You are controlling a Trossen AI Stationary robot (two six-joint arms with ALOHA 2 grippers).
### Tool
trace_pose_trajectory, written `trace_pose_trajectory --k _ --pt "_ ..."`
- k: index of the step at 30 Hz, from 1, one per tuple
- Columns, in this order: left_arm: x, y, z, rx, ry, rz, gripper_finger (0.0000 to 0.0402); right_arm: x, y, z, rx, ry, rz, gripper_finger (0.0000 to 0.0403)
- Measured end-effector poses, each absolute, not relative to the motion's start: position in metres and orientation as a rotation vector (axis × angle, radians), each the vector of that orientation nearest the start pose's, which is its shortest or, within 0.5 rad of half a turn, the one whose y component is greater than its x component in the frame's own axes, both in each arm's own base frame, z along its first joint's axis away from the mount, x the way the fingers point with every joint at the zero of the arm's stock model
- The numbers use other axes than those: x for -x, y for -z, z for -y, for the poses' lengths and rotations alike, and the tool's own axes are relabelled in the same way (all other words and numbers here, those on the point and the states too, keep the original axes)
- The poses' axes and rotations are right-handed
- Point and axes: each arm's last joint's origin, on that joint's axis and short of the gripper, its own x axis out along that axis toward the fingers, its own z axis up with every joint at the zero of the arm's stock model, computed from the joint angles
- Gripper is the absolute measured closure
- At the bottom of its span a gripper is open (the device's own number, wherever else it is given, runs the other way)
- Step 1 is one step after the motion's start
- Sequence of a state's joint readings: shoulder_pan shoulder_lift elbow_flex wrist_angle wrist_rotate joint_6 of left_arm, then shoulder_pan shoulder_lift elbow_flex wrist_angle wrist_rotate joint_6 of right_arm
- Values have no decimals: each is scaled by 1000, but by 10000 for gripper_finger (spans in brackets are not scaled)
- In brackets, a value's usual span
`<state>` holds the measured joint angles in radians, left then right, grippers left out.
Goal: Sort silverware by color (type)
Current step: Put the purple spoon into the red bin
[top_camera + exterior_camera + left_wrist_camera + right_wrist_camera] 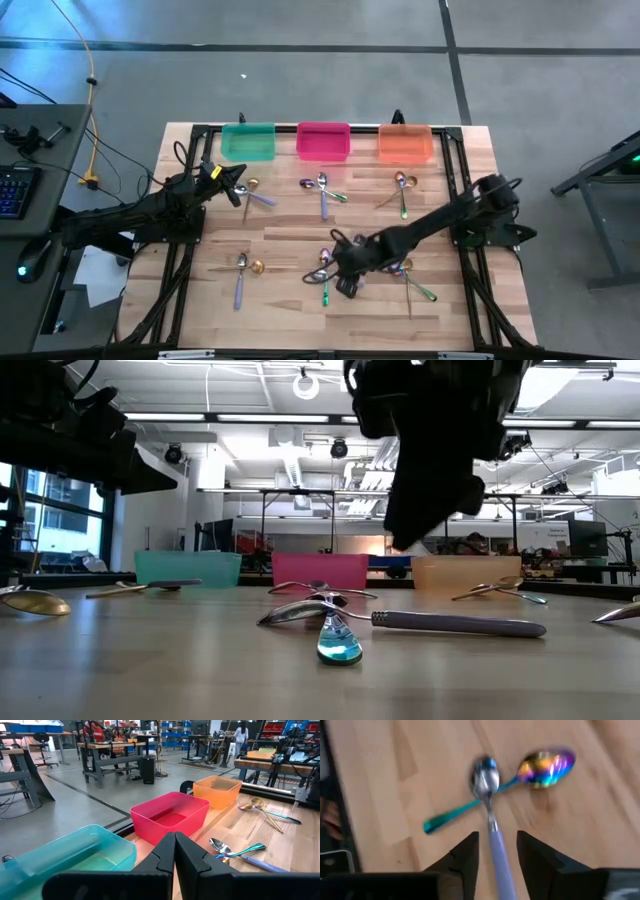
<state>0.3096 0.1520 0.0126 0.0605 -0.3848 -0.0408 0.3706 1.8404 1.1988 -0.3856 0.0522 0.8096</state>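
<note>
Lavender-handled spoon on the table, handle between the right gripper fingers, open, apparently gripping nothing yet. Lower squarely, avoid the crossing green spoon. Left gripper closed, empty, near the teal bin.

The worktop was pale wood laid in strips, with a black frame at its edges. Along its upper edge in the high view stood a teal bin, a pink bin and an orange bin, all of translucent plastic. Both arms were black, as were the left tool and the right tool. In the right wrist view a spoon with a lavender handle had a shiny silver bowl, and it crossed a spoon with a teal-green handle whose bowl shone in rainbow purple, gold and blue. Upper right in the left wrist view lay a gold-bronze spoon. The floor was grey with dark lines.
</note>
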Motion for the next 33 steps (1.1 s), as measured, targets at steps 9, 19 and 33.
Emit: trace_pose_trajectory --k 9,19,33 --pt "-96 -161 -42 36 -695 -67 402 -379 -156 -156 -369 166 -1269 210" --pt "-96 -161 -42 36 -696 -66 402 -388 -138 -160 -322 180 -1353 268" --pt "-96 -161 -42 36 -696 -67 402 -395 -153 -134 -410 160 -1329 393"
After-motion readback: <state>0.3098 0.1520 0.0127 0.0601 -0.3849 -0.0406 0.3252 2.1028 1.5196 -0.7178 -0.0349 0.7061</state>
